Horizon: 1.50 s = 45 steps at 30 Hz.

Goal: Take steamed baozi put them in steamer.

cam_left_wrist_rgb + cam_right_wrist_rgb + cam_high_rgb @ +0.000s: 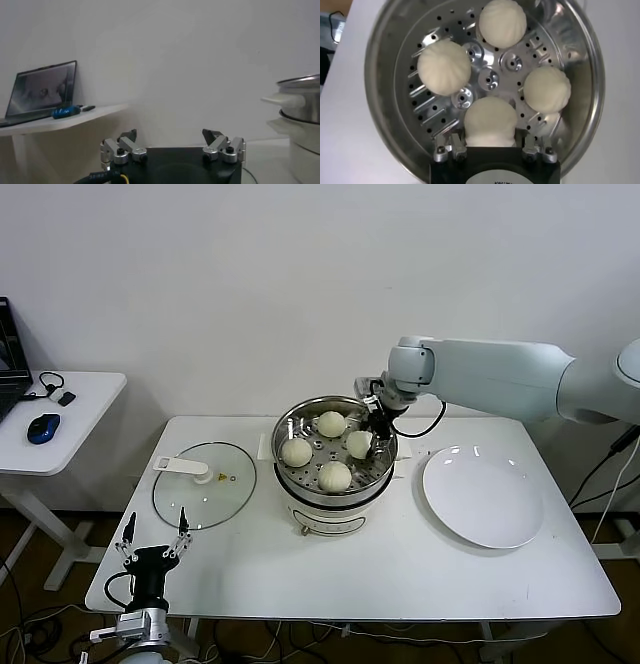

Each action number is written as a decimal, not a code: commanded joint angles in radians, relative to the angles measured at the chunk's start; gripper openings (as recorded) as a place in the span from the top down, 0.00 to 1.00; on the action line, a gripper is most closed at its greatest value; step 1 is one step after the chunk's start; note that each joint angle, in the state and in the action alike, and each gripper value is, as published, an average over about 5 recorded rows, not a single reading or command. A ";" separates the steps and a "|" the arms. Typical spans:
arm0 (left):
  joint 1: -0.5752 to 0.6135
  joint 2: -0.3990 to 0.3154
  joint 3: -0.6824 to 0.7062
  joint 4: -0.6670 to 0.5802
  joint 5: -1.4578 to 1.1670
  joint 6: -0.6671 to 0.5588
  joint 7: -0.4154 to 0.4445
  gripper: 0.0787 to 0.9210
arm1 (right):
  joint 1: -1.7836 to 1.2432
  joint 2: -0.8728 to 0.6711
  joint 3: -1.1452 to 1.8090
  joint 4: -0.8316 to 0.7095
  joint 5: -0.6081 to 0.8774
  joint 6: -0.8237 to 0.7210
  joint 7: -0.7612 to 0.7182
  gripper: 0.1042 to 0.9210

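Note:
Several cream-white baozi lie on the perforated tray of the steel steamer (pixel 322 512) in the middle of the table. In the head view they sit at the back (pixel 331 424), the left (pixel 296 452), the front (pixel 334 475) and the right (pixel 357 445). My right gripper (pixel 372 436) reaches down into the pot from the right and is shut on the right-hand baozi (pixel 490 120), which rests low on the tray between the fingers (pixel 456 145). The steamer's rim (pixel 379 75) rings the other buns. My left gripper (pixel 155 534) stands open and idle off the table's front left corner.
A white plate (pixel 483 496) lies bare to the right of the steamer. The flat glass lid (pixel 205 484) rests to its left. A side table at far left carries a blue mouse (pixel 43 427) and a laptop (pixel 42 92).

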 commanded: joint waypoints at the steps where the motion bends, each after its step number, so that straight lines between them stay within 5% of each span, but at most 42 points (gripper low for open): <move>1: -0.001 0.012 -0.004 0.004 -0.002 -0.001 0.000 0.12 | -0.064 0.018 0.026 -0.059 -0.042 0.001 0.002 0.34; 11: 0.001 0.012 -0.008 -0.001 -0.005 -0.001 0.000 0.12 | -0.056 0.014 0.035 -0.065 -0.024 0.008 -0.005 0.32; 19: 0.006 0.011 -0.007 -0.014 -0.005 0.001 0.000 0.12 | -0.027 0.014 0.032 -0.061 0.036 0.011 -0.019 0.14; 28: 0.014 0.010 -0.005 -0.032 -0.005 0.006 0.001 0.12 | 0.095 -0.020 -0.019 0.008 0.105 0.016 -0.029 0.12; 45: 0.018 0.011 0.000 -0.056 -0.001 0.016 0.003 0.12 | -0.177 -0.386 0.513 0.348 0.095 -0.243 0.509 0.12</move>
